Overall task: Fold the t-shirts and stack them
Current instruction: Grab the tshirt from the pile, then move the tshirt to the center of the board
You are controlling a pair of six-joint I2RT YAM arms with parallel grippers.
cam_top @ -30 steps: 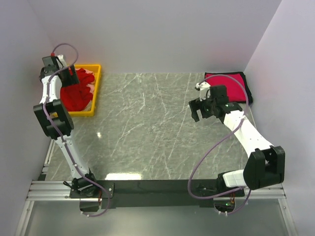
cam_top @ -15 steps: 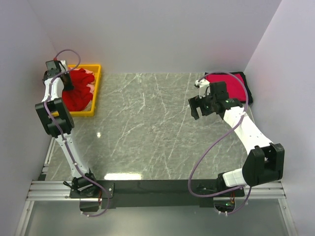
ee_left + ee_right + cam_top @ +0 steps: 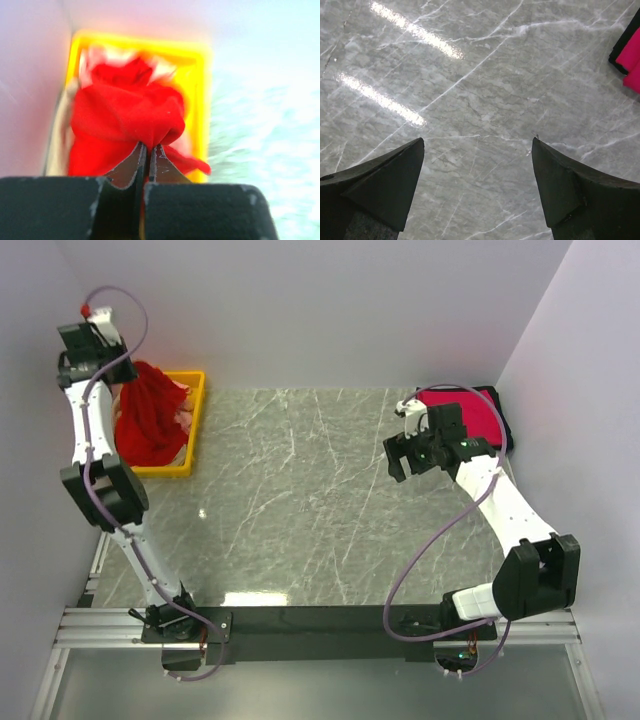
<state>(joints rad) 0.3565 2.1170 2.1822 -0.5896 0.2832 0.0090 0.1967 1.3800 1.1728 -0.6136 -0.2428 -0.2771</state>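
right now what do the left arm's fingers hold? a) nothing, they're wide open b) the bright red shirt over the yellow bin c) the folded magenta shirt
b: in the left wrist view the left fingers are pinched together on a bunch of the bright red shirt, above the yellow bin.

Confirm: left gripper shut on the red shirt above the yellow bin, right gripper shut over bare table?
Wrong on the right gripper: the right wrist view shows it open, jaws wide apart over the table. The left gripper is shut on the red shirt above the yellow bin.
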